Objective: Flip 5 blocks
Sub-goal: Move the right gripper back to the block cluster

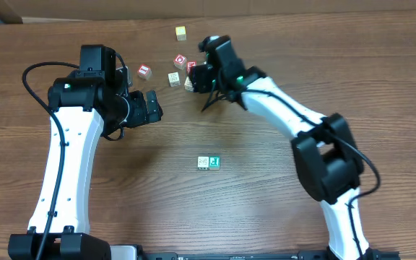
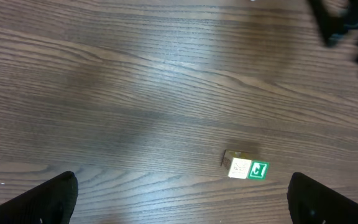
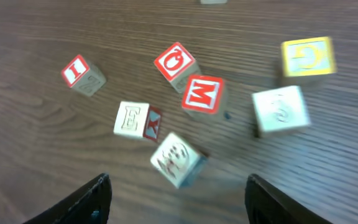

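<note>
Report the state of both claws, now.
Left claw: open, holding nothing.
Right claw: open, holding nothing; a pale block lies just ahead of it, not gripped.

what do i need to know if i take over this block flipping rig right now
Left claw: open, empty, above bare table near the green-faced block and the pale block touching it.
Right claw: open, empty, over the far cluster, with another pale block lying flat at an angle just ahead of it.
Also in the cluster: red I block, yellow block, E block, white block, red M block.
Done: the faces alone don't show how many are flipped.
Left: probably work through the blocks not yet flipped.
</note>
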You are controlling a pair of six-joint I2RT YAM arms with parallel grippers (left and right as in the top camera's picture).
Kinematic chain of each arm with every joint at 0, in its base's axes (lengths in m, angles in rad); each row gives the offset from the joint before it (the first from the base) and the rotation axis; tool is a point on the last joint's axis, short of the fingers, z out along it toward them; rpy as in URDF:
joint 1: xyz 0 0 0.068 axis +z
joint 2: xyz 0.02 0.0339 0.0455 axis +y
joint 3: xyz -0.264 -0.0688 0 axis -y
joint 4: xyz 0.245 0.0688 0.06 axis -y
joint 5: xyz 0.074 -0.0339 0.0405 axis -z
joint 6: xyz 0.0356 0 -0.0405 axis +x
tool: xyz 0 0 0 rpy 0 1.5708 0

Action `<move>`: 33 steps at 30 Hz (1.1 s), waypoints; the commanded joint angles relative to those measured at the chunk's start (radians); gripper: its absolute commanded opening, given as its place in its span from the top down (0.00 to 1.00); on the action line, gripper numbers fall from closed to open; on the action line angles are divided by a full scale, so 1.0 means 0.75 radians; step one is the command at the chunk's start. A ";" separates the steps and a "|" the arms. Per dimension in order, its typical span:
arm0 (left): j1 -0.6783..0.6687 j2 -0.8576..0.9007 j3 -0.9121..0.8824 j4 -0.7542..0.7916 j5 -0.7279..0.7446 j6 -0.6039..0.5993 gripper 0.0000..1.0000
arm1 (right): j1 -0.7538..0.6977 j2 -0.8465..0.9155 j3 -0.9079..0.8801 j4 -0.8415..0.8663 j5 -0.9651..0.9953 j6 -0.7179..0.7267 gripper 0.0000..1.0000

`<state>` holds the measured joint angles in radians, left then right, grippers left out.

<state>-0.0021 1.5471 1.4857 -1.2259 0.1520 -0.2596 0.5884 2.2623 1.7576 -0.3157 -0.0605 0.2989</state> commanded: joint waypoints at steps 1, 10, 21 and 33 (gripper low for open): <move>0.003 0.005 0.030 0.004 -0.005 0.002 0.00 | 0.033 0.058 0.013 0.067 0.116 0.107 0.30; 0.003 0.005 0.030 0.004 -0.005 0.002 0.00 | 0.083 0.180 0.013 0.196 0.324 0.271 0.32; 0.003 0.005 0.030 0.004 -0.005 0.002 0.00 | 0.071 0.181 0.014 0.115 0.416 0.256 0.44; 0.003 0.005 0.030 0.004 -0.005 0.001 0.00 | 0.061 0.049 0.013 0.100 0.253 0.275 0.45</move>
<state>-0.0021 1.5471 1.4857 -1.2255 0.1520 -0.2596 0.6205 2.3589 1.7687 -0.2543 0.1768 0.4976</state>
